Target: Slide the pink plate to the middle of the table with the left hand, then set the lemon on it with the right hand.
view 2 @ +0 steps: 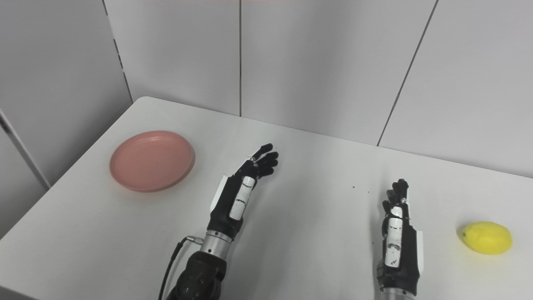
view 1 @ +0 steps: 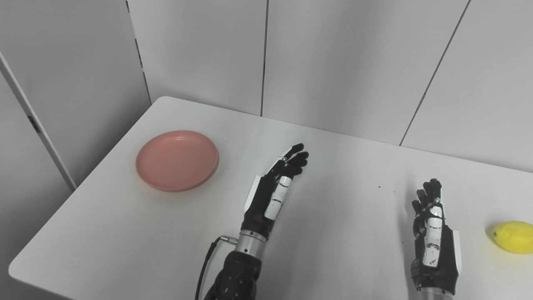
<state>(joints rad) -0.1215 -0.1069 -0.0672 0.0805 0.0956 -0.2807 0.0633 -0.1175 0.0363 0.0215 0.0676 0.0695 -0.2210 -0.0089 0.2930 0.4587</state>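
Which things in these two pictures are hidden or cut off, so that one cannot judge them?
- Lemon: in the left eye view the right edge cuts off its far end; the right eye view shows it whole.
- Right hand: both views show only its back, so its palm stays hidden.
- Table: its right edge and most of its near edge lie outside both views.
- Dark specks on the table: too small to identify.

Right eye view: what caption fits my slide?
Both open hands, left and right, wait between pink plate and lemon.
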